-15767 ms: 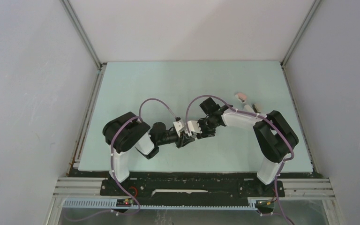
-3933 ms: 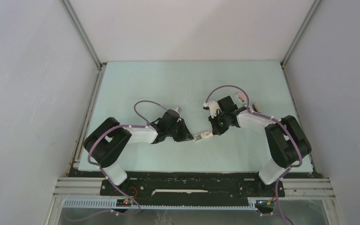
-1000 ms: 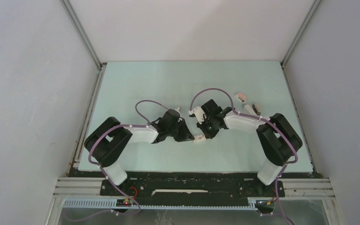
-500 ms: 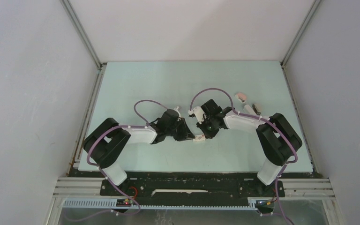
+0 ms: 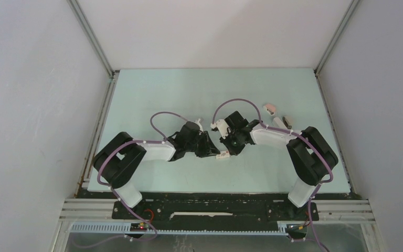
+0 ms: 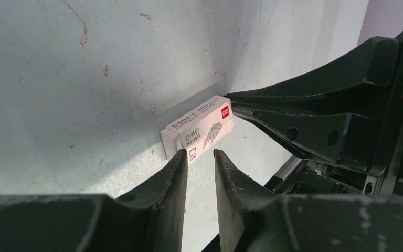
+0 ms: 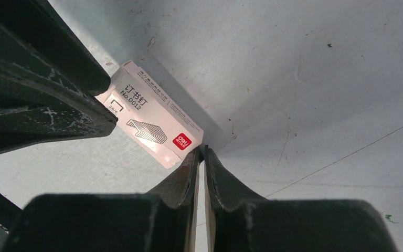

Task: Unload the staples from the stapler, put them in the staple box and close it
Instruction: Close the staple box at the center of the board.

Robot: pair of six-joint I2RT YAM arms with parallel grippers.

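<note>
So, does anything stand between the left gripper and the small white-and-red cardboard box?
Nothing visible: the white-and-red cardboard box lies on the pale table ahead of the left gripper, jaws parted; the right gripper, nearly shut, sits at its far end.

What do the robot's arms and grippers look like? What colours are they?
The left arm and right arm mix chunky black joints with smooth white shells. A thin purple cable loops along each. The left gripper and right gripper each have two long black tapering fingers, scuffed with grey scratches.
</note>
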